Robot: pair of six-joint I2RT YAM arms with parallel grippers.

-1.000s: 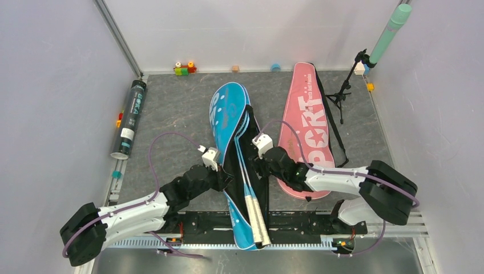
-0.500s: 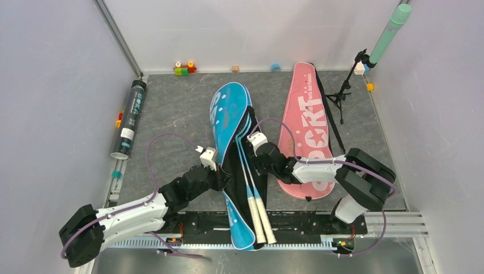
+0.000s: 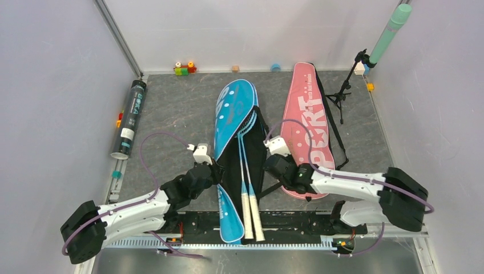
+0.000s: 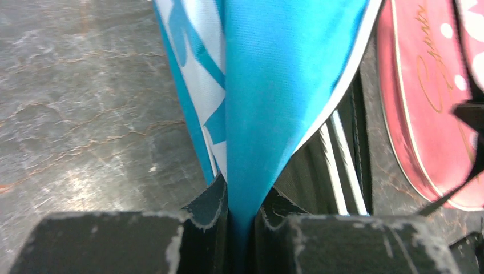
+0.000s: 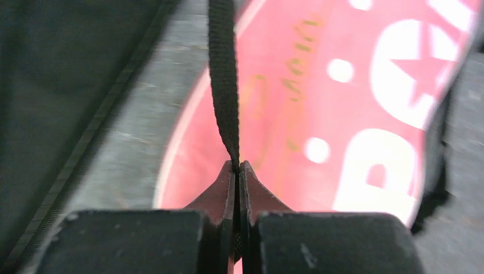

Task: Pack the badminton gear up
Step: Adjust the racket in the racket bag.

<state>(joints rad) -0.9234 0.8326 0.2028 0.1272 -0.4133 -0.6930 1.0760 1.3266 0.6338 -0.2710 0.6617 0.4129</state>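
The blue racket bag [image 3: 234, 108] lies open in the middle, its black inside [image 3: 228, 171] showing. Two slim rackets [image 3: 245, 171] rest in it, white handles [image 3: 251, 214] towards me. My left gripper [image 3: 217, 171] is shut on the bag's blue flap [image 4: 274, 85], pinched between its jaws [image 4: 242, 214]. The pink bag [image 3: 305, 120] lies just to the right. My right gripper [image 3: 273, 162] sits between the two bags, shut [image 5: 236, 171] on a thin black strap [image 5: 224, 74] that runs up over the pink bag [image 5: 354, 114]. A dark tube [image 3: 130, 117] lies at the left edge.
A small black tripod stand [image 3: 342, 94] stands at the back right beside the pink bag, under a green pole [image 3: 388, 34]. Small coloured toy blocks [image 3: 184, 68] line the back wall. Walls close in on both sides.
My right gripper has closed on the black strap after shifting beside the pink bag. The blue bag and rackets have swung straighter, their near end moving left.
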